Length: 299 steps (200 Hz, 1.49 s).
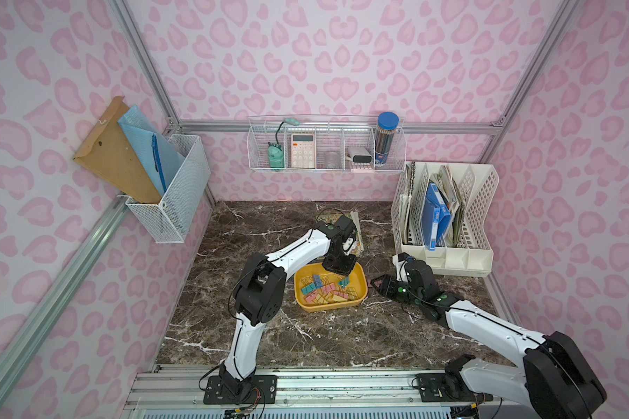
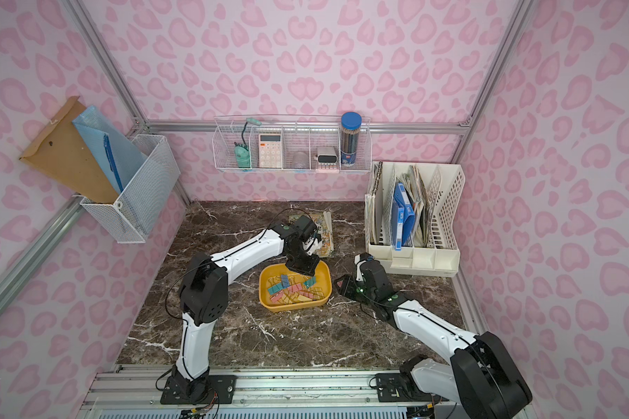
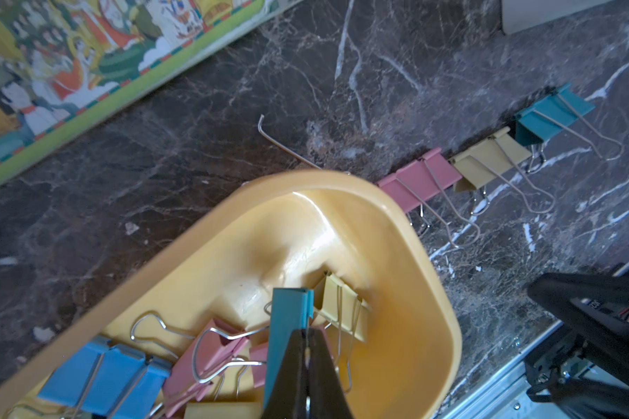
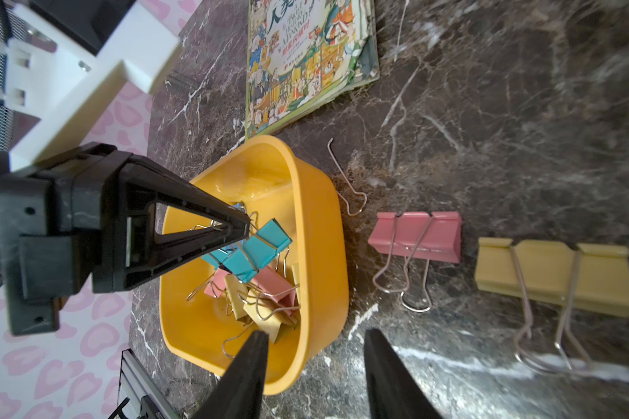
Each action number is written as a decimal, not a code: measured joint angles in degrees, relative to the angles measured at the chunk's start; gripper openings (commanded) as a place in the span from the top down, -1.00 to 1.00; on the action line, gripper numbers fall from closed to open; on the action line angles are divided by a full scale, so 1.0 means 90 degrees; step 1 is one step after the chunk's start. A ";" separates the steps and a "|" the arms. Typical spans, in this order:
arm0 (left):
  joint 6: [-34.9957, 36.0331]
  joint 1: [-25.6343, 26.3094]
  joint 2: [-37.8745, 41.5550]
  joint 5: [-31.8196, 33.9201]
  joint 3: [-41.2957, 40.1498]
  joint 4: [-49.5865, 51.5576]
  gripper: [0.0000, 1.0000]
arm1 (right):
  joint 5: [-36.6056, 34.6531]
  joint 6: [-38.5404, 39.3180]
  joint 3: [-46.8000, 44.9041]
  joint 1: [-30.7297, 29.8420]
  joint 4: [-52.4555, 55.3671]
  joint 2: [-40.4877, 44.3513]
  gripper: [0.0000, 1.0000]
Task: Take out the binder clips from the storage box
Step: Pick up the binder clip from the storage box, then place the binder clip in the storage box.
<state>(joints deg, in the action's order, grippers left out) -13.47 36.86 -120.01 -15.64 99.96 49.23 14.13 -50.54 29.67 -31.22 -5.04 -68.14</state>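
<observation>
Now, left fingers (image 3: pixel 291 366) pinched on teal binder clip (image 3: pixel 287 323) in storage box (image 3: pixel 407 344), right fingers (image 4: pixel 246 377) apart, empty.

The storage box (image 1: pixel 324 307) sits near the middle of the table (image 1: pixel 276 337) with the binder clips (image 1: pixel 327 292) heaped in it. A book (image 4: pixel 305 54) lies just behind it, and the file organizer (image 1: pixel 482 217) stands at the table's rear right corner. To the box's right, three more clips (image 3: pixel 487 161) lie in a row on the table, and a loose wire handle (image 3: pixel 287 144) lies near the box's rear right corner. The left gripper (image 3: pixel 307 335) hangs over the rear of the box with a single clip (image 4: pixel 266 246) at its tip, and the right gripper (image 4: pixel 316 333) is low by that row.
</observation>
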 measured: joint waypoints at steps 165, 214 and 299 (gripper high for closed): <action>-0.1486 -0.0024 0.1938 0.0605 -0.2227 -0.2608 1.00 | -0.0661 -0.0032 -0.0381 -0.0131 -0.0342 0.1163 0.04; -0.1469 -0.0010 0.1081 0.1112 -0.1739 -0.2312 1.00 | -0.0658 -0.0097 -0.0454 -0.0185 -0.0425 0.1078 0.04; -0.0682 0.0554 0.1523 0.2528 -0.1676 -0.1892 1.00 | -0.0702 -0.0165 -0.0483 -0.0192 -0.0457 0.1005 0.04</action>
<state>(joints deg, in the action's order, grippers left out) -19.62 41.85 -106.30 7.11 84.88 32.21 7.81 -52.03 25.32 -32.95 -9.15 -59.09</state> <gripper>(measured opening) 0.070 0.480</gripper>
